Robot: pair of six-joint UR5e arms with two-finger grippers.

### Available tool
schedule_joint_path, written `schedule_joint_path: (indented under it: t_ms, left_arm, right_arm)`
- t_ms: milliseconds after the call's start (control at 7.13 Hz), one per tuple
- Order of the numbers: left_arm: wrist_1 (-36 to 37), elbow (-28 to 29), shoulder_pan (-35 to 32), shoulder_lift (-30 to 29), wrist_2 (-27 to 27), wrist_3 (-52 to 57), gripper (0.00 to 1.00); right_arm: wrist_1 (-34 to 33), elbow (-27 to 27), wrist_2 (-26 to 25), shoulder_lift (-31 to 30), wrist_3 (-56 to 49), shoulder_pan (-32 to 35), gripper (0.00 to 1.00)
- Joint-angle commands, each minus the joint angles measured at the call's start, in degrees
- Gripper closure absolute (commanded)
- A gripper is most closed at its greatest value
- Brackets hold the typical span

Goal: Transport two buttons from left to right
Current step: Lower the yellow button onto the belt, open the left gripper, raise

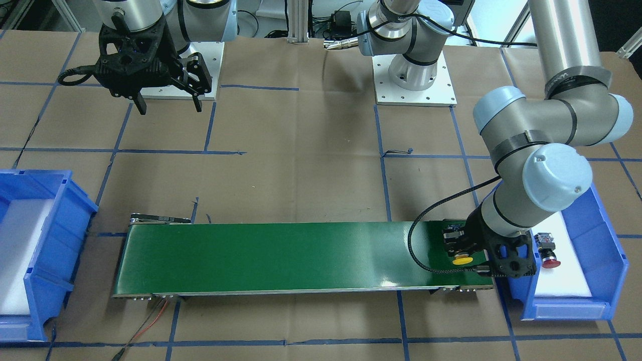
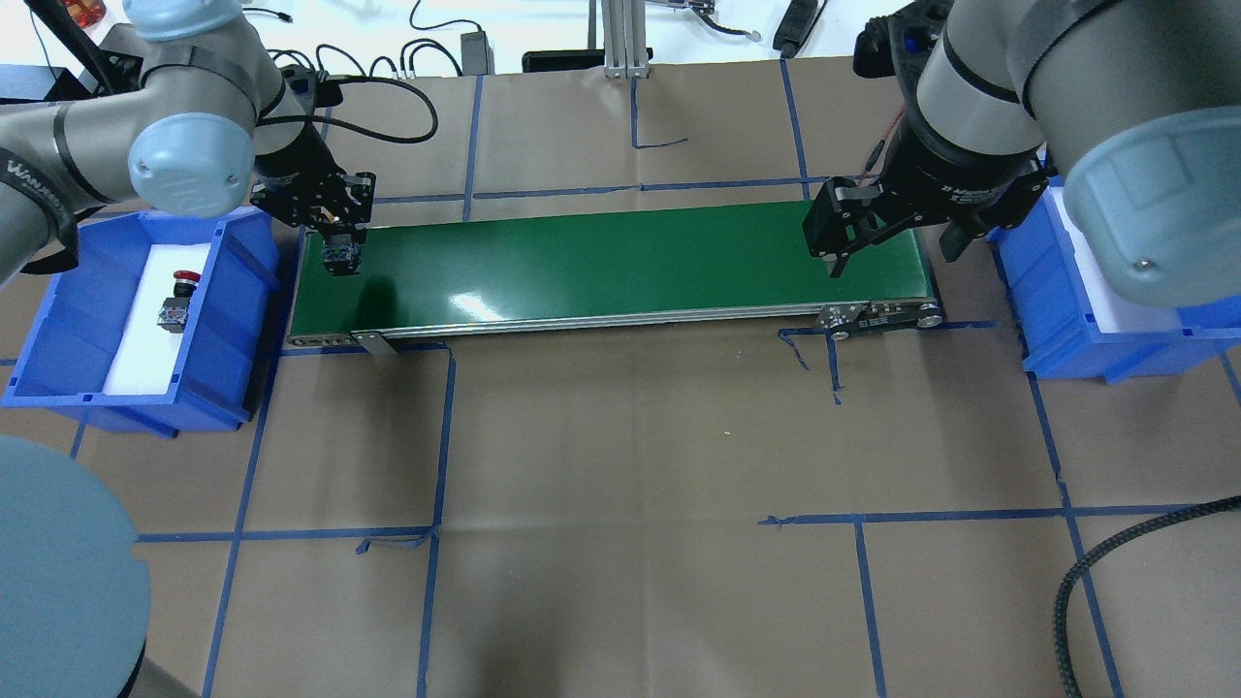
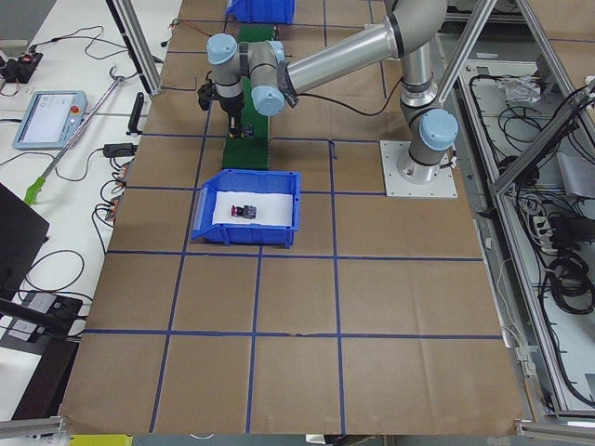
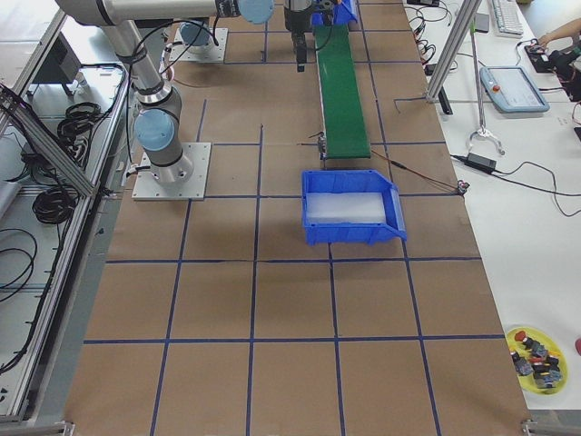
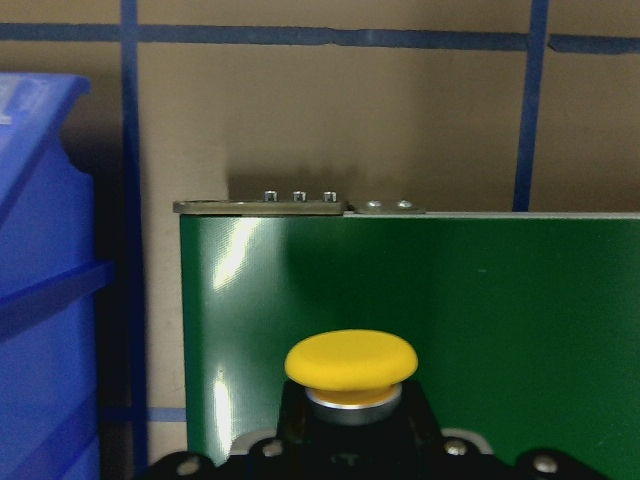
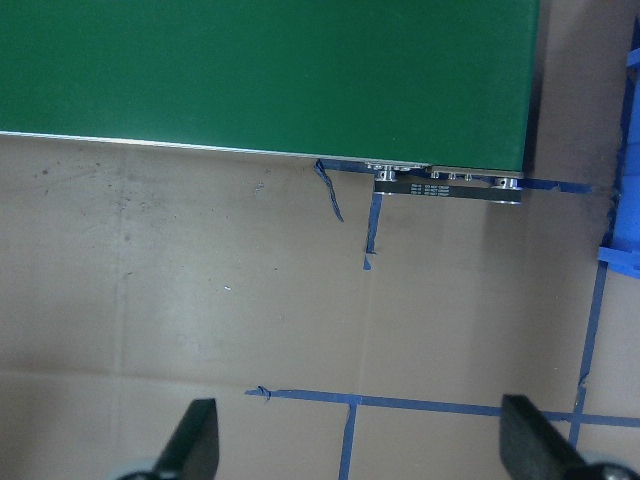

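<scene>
Left tool (image 2: 340, 254) grips yellow button (image 5: 351, 362) over belt (image 2: 601, 267) end — likely for conveying across. Right tool (image 1: 169, 106) wide, empty — poised to receive. Red button (image 2: 184, 279) in bin (image 2: 238, 320).

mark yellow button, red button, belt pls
yellow button (image 5: 350, 361), left wrist view, on its cap.
red button (image 1: 550, 262), front-facing view, on its red cap.
green belt (image 1: 281, 255), front-facing view, mid-surface.

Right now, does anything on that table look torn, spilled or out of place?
Nothing spilled or broken. The blue tape is torn and curling off the brown paper near the end of the green belt and at a grid crossing. The red button appears to lie on its side in the blue bin.
</scene>
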Motion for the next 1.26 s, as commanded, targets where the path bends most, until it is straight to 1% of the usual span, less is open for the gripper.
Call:
schedule_joint_path:
  t_ms: [0,140,280,421,561,841,982,1122]
  left_arm:
    - [3.7,-3.6,-0.9,-0.5,0.0,-0.7,0.99]
    - [7.5,-5.3,-0.9,-0.6,0.0,-0.7,0.98]
    - [7.8,-5.6,-0.8,-0.4,0.0,-0.7,0.94]
    - [7.9,-5.6,-0.8,-0.5,0.0,-0.8,0.59]
    - [7.9,-4.8,-0.8,-0.7,-0.1,-1.0,0.01]
    - [7.5,-2.8,-0.5,0.5,0.1,-1.1,0.0]
    - [4.2,-0.1,-0.2,1.4,0.1,-1.0,0.0]
    - [-2.4,3.8,-0.1,2.6,0.1,-1.0,0.0]
  right_arm:
    - [0.0,0.0,0.1,0.0,0.0,0.0,0.0]
    - [0.0,0.0,0.1,0.0,0.0,0.0,0.0]
    - [0.0,0.0,0.2,0.0,0.0,0.0,0.0]
    - [0.1,0.0,0.2,0.0,0.0,0.0,0.0]
    - [0.0,0.0,0.2,0.0,0.0,0.0,0.0]
    - [0.0,0.0,0.2,0.0,0.0,0.0,0.0]
    - [0.0,0.0,0.2,0.0,0.0,0.0,0.0]
    - [0.1,0.0,0.2,0.0,0.1,0.0,0.0]
